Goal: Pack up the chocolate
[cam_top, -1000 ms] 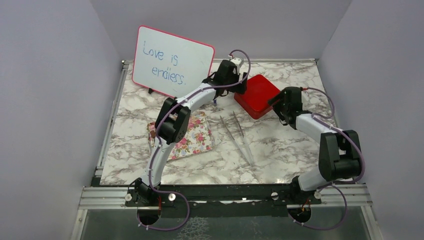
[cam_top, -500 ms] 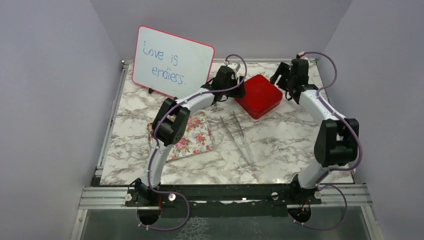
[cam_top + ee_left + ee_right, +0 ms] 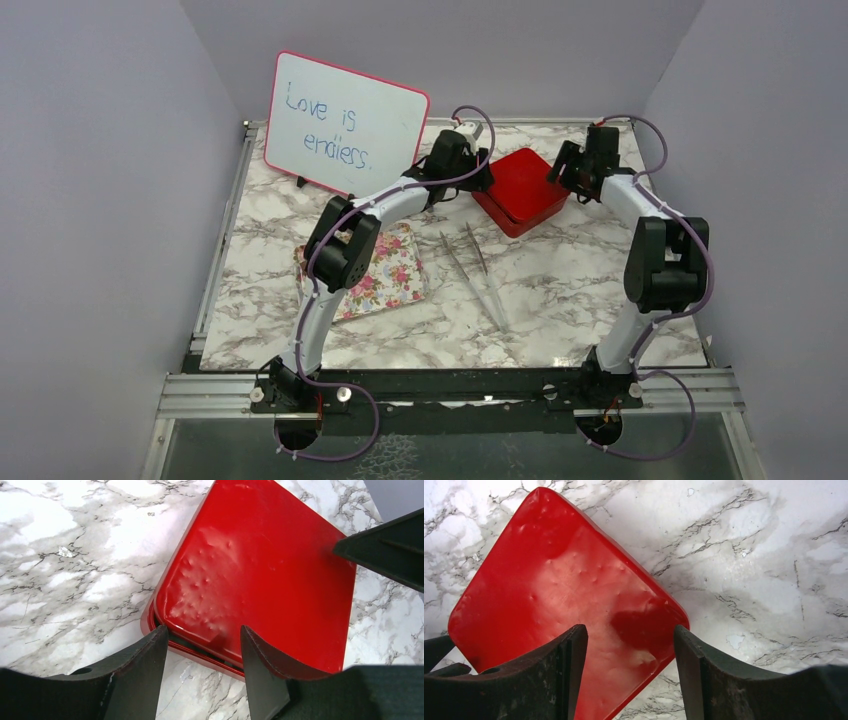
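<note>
The red square box [image 3: 519, 190] sits at the back middle of the marble table, its lid ajar, with a gap along the left edge. No chocolate shows in any view. My left gripper [image 3: 478, 172] is open at the box's left edge; in the left wrist view [image 3: 204, 640] its fingers straddle the lid's near edge over the red box [image 3: 260, 575]. My right gripper [image 3: 562, 178] is open at the box's right corner; in the right wrist view [image 3: 630, 640] its fingers frame a corner of the red lid [image 3: 564, 595].
A pink floral tray [image 3: 385, 270] lies at the left under the left arm. Metal tweezers [image 3: 478, 265] lie in the middle. A pink-framed whiteboard [image 3: 345, 123] stands at the back left. Grey walls close in both sides.
My right arm has swung from the box's near right side up to the back, then come down to the box's right corner. The left gripper has stayed at the box's left edge.
</note>
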`<control>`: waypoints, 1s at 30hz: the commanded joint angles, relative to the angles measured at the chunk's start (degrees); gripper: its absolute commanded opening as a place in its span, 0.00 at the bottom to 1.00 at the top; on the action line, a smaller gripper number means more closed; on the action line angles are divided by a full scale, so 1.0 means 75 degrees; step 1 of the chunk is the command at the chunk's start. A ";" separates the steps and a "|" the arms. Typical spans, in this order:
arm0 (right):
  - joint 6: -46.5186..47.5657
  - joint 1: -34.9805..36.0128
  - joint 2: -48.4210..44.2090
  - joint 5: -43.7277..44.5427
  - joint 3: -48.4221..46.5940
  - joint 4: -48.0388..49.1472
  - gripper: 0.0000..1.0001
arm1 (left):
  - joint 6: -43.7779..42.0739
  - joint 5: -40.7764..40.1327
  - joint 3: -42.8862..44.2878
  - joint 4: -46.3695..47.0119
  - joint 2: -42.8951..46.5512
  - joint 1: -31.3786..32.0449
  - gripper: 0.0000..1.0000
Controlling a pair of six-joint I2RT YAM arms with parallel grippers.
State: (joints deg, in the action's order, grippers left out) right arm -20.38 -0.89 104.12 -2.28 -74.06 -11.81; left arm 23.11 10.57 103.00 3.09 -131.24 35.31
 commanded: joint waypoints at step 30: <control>0.1159 -0.0040 -0.0096 -0.0949 0.0127 -0.1528 0.59 | 0.0220 -0.0326 0.0040 -0.0721 0.0218 0.0108 0.75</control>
State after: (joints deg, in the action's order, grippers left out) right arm -13.10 -1.34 103.68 -8.67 -73.25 -14.85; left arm 23.33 6.94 102.69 -2.83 -128.77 35.77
